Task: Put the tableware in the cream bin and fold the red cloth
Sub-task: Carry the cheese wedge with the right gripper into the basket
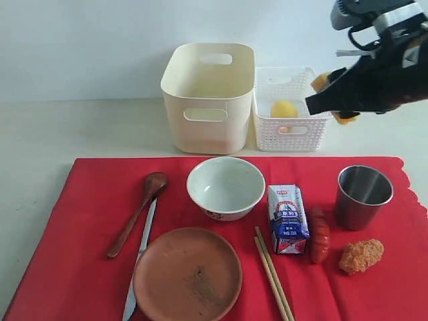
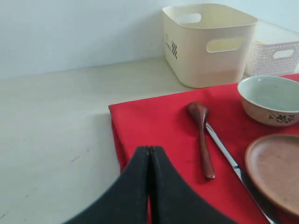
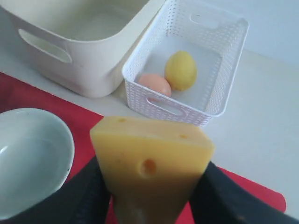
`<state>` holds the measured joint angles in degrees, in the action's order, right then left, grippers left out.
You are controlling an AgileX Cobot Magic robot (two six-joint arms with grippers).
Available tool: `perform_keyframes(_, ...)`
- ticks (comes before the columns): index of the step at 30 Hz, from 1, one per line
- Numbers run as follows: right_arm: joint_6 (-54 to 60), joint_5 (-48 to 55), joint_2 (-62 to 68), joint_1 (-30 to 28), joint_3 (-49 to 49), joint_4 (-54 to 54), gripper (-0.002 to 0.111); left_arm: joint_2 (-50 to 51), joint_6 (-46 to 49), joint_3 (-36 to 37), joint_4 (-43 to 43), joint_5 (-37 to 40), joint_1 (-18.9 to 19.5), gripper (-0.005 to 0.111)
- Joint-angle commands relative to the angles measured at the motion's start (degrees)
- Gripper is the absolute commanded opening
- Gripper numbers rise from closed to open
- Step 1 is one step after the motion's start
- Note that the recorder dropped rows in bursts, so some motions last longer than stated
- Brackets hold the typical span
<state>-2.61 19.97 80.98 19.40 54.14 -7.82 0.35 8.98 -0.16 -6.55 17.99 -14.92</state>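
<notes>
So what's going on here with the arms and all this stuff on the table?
The right gripper holds a cheese wedge in the air by the white basket, where a lemon and an egg lie. The left gripper is shut and empty, near the red cloth's left edge. The bowl, plate, spoon, knife, chopsticks and cup are all on the cloth; the cream bin looks empty.

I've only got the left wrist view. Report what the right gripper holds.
Observer: The right gripper is shut on a yellow cheese wedge.
Operator: Say where it is.
Observer: Raised in the air by the white basket, which stands right of the cream bin.
Operator: List what's in that basket.
Observer: A lemon and an egg, side by side.
</notes>
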Motion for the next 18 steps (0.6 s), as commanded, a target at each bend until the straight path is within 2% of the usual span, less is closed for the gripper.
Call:
perform_keyframes(1, -0.6, -1.4, 13.4, -2.7, 9.9, 0.2, 0.000, -0.3, 0.1, 0.2, 0.0, -0.4, 0.2, 0.000)
perform_keyframes(5, -0.1, -1.6, 26.1, -7.1, 21.6, 0.3, 0.000, -0.3, 0.1, 0.2, 0.0, -0.4, 0.2, 0.000)
perform_keyframes(9, 0.0, -1.7, 33.0, -8.4, 29.6, 0.3, 0.000, -0.3, 0.1, 0.2, 0.0, -0.4, 0.2, 0.000)
perform_keyframes(18, 1.4, -1.8, 40.5, -8.4, 38.0, 0.4, 0.000, -0.3, 0.1, 0.2, 0.0, -0.4, 0.2, 0.000)
